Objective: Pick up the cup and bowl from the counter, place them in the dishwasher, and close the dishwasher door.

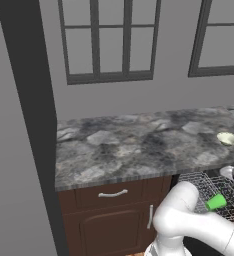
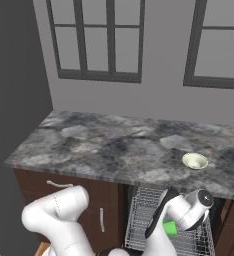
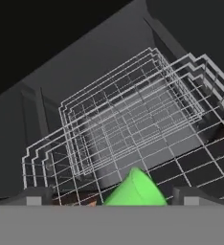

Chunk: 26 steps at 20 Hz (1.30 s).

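- Gripper point(image 3: 109, 198) hangs low over the wire rack point(image 3: 128, 129) of the dishwasher point(image 2: 139, 220), its jaws spread wide with the two dark fingertips point(image 3: 35, 196) standing well apart on either side of the cup point(image 3: 133, 191); neither tip visibly presses on it, so I judge the cup released, not gripped.
- Cup: bright green and cylindrical, lying tilted in the rack, seen in the left base view at the rack's near part point(image 1: 216, 202) and in the right base view just beside the wrist point(image 2: 170, 228).
- Step in hand, as I judge it: the cup's placement is finishing, so the first of the two items is in.
- Counter point(image 1: 129, 145), grey-and-black mottled stone over brown cabinets with a silver drawer handle point(image 1: 113, 193), runs from the left wall to the right.
- Bowl point(image 1: 228, 138) sits upright toward the counter's right end, above the rack; it is small, shallow, pale cream-yellow with a whitish rim point(image 2: 195, 160).
- Next move, by my reading: lift clear of the mesh without snagging it, rise to the counter, and take the bowl by its thin rim.
- Closing the door remains undone.
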Available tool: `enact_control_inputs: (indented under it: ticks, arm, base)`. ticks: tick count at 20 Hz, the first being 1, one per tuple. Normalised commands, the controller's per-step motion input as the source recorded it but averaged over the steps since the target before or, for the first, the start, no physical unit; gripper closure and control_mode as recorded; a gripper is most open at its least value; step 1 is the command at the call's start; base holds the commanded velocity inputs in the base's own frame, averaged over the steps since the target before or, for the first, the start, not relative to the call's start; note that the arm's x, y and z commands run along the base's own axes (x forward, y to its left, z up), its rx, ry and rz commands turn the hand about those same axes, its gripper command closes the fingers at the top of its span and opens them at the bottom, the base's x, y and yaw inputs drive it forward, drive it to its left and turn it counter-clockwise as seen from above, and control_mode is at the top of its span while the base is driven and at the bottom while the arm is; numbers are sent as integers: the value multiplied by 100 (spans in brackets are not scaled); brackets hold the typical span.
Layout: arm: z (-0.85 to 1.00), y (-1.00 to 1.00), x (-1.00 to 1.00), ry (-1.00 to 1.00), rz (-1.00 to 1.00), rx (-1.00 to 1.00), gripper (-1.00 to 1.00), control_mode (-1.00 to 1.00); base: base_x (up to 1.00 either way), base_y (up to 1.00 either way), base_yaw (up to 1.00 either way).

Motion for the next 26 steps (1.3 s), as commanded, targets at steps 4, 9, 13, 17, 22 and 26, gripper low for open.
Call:
enact_control_inputs:
  ticks: [4,9,13,17,22,26]
  arm:
    - [72,-13,-6,0,-3,7,-100,-100]
    - [79,-19,-5,0,-3,8,-100,-100]
    - [78,-22,-1,0,-3,7,-100,-100]
    - [67,-22,0,0,-3,5,-100,-100]
    - [35,-12,1,0,-2,1,-100,-100]
    - [26,-6,10,0,-3,0,-100,-100]
  base:
    - [0,0,0]
    - [0,0,0]
    - [0,0,0]
    - [0,0,0]
    - [0,0,0]
    - [0,0,0]
